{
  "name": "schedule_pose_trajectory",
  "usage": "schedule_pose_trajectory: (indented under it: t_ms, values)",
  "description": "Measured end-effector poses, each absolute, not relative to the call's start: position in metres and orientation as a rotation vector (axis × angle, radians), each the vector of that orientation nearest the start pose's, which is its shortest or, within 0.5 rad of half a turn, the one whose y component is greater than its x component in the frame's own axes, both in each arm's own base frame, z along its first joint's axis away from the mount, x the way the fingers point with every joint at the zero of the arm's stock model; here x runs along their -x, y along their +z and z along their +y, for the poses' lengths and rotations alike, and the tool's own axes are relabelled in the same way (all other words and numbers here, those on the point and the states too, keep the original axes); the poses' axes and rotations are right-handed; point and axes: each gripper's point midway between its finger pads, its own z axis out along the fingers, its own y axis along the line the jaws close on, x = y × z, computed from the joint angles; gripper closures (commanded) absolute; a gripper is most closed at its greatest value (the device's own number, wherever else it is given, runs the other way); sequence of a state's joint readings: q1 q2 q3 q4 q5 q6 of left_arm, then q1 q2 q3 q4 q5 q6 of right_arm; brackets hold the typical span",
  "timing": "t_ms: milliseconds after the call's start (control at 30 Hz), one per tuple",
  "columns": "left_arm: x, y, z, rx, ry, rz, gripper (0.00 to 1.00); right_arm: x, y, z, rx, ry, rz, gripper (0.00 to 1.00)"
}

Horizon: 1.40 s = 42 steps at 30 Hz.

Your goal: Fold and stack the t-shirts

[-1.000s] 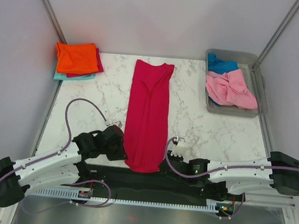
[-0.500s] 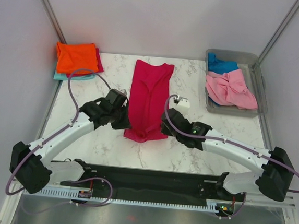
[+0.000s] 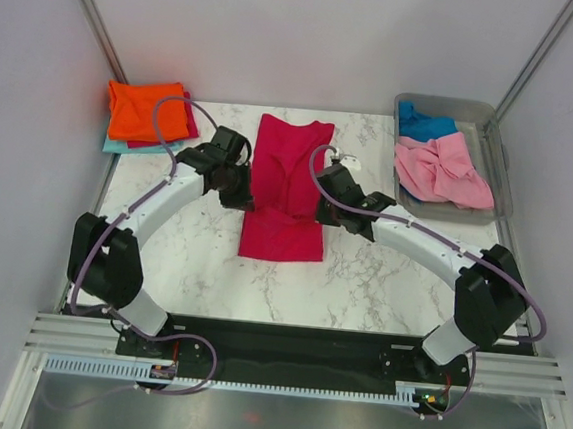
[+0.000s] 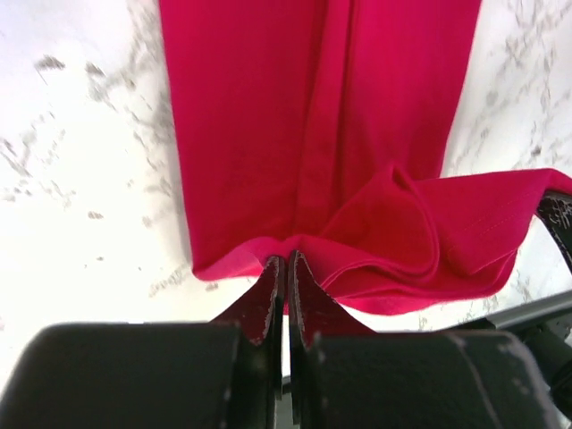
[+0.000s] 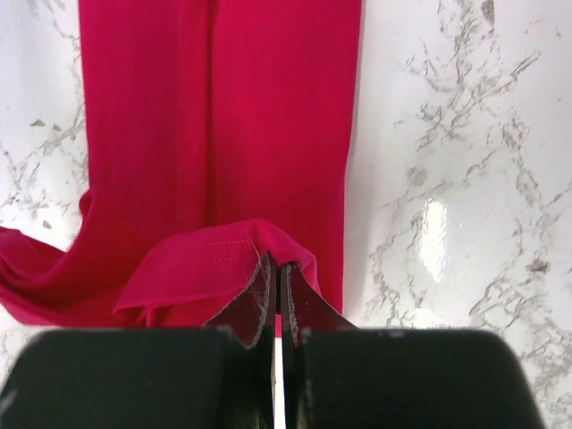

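Note:
A crimson-pink t-shirt [image 3: 286, 189] lies as a long strip down the middle of the marble table, its near end doubled back over itself. My left gripper [image 3: 240, 198] is shut on the left corner of that lifted hem [image 4: 286, 250]. Shut on the right corner [image 5: 275, 255] is my right gripper [image 3: 321, 214]. Both hold the hem above the strip's middle [image 4: 313, 134], and the folded flap sags between them. A stack of folded t-shirts, orange [image 3: 147, 109] on top with pink and teal under it, sits at the back left.
A clear grey tub [image 3: 501, 163] at the back right holds a light pink shirt [image 3: 441, 170] and a blue one [image 3: 425, 121]. Bare marble [image 3: 163, 254] lies either side of the strip. Grey walls close in the table on three sides.
Both grippers have carried the shirt's near hem away from the table's front edge toward the back, folding the strip over itself. The arms have stretched out far over the table.

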State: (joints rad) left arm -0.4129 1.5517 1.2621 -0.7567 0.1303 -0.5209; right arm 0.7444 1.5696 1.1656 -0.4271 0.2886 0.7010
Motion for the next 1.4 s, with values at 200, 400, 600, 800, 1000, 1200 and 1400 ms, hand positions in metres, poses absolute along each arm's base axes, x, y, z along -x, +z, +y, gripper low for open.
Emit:
schedule_pose_trajectory:
  t_ms: [200,400,600,800,1000,1200,1400]
  values:
    - [-0.341,0.122,-0.173,0.106,-0.439,2.712,0.98,-0.35,0.124,0.255,-0.078,0.333,2.404,1.0]
    - [-0.36,0.105,-0.174,0.089,-0.414,2.745,0.98,-0.375,0.117,0.255,-0.058,0.341,2.421,1.0]
    - [-0.376,0.092,-0.17,0.101,-0.393,2.77,0.98,-0.389,0.093,0.257,-0.033,0.336,2.472,1.0]
    - [-0.395,0.08,-0.166,0.133,-0.383,2.788,0.98,-0.407,0.072,0.254,-0.035,0.334,2.514,0.79]
    - [-0.43,0.07,-0.156,0.195,-0.434,2.819,0.51,-0.452,0.066,0.246,-0.079,0.36,2.523,0.4]
    - [-0.485,0.106,-0.144,0.223,-0.53,2.717,0.3,-0.511,0.12,0.216,-0.154,0.394,2.421,0.35]
    - [-0.475,0.151,-0.146,0.172,-0.566,2.632,0.31,-0.459,0.169,0.21,-0.119,0.491,2.358,0.34]
